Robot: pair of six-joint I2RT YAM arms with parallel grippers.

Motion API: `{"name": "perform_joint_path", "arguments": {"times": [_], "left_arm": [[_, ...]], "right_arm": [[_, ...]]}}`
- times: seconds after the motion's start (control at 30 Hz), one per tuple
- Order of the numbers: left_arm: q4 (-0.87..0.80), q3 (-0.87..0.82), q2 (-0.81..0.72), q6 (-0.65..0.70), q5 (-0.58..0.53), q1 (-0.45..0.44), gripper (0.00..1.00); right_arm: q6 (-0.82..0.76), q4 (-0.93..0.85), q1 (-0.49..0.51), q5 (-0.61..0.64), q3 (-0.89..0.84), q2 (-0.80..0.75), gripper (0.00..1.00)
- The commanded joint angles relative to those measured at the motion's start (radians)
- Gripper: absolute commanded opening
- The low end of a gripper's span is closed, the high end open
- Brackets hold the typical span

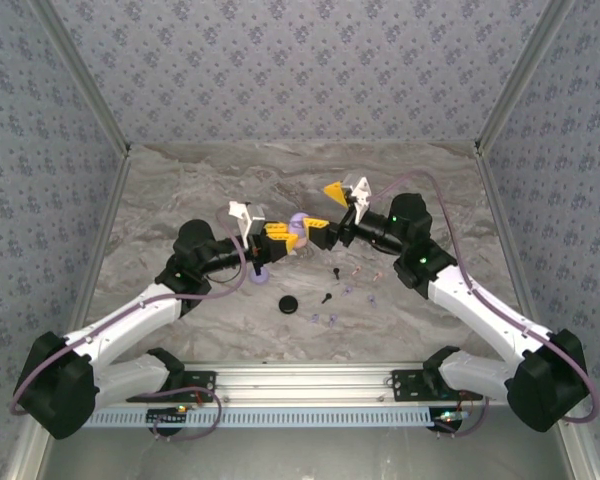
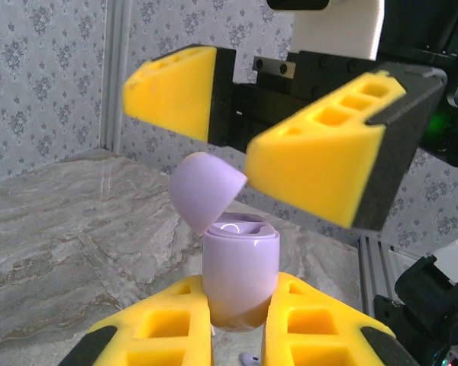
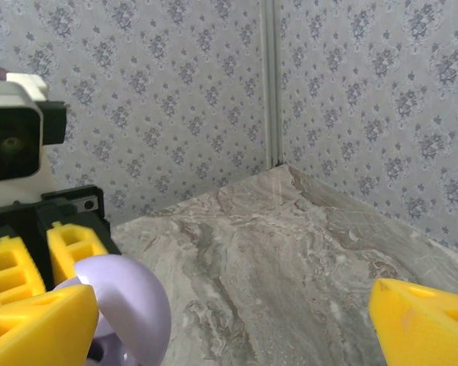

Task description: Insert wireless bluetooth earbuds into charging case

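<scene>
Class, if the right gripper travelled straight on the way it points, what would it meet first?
Probably the open lid of the lilac case held by the left gripper; just one finger of the right gripper is close to it.

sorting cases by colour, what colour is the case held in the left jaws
Lilac; the charging case shows best in the left wrist view.
</scene>
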Motion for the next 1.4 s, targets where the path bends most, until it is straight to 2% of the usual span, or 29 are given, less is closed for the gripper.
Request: {"name": "perform_joint_path", "arguments": {"times": [0.0, 0.17, 0.37, 0.5, 0.77, 1.07, 1.37], "left_arm": [[0.006, 0.05, -0.027, 0.029, 0.037, -0.006, 0.1], [-0.017, 0.052, -0.032, 0.039, 0.023, -0.008, 0.1], [-0.031, 0.043, -0.039, 0.043, 0.006, -0.008, 0.1], [-0.03, 0.043, -0.037, 0.044, 0.007, -0.007, 0.1], [-0.034, 0.047, -0.037, 0.046, 0.008, -0.009, 0.1], [-0.047, 0.05, -0.039, 0.054, 0.009, -0.015, 0.1], [-0.055, 0.051, -0.04, 0.062, 0.009, -0.017, 0.09]], "right_arm": [[-0.016, -0.025, -0.014, 0.009, 0.054, 0.016, 0.93], [-0.004, -0.035, -0.026, -0.023, 0.066, 0.005, 0.93], [0.013, -0.101, -0.061, 0.01, 0.013, -0.118, 0.94], [0.021, -0.149, -0.072, -0.008, 0.004, -0.143, 0.95], [0.009, -0.17, -0.03, -0.065, 0.055, -0.042, 0.96], [0.035, -0.116, -0.021, -0.02, 0.068, 0.009, 0.96], [0.025, -0.139, -0.025, -0.026, 0.098, 0.04, 0.96]]}}
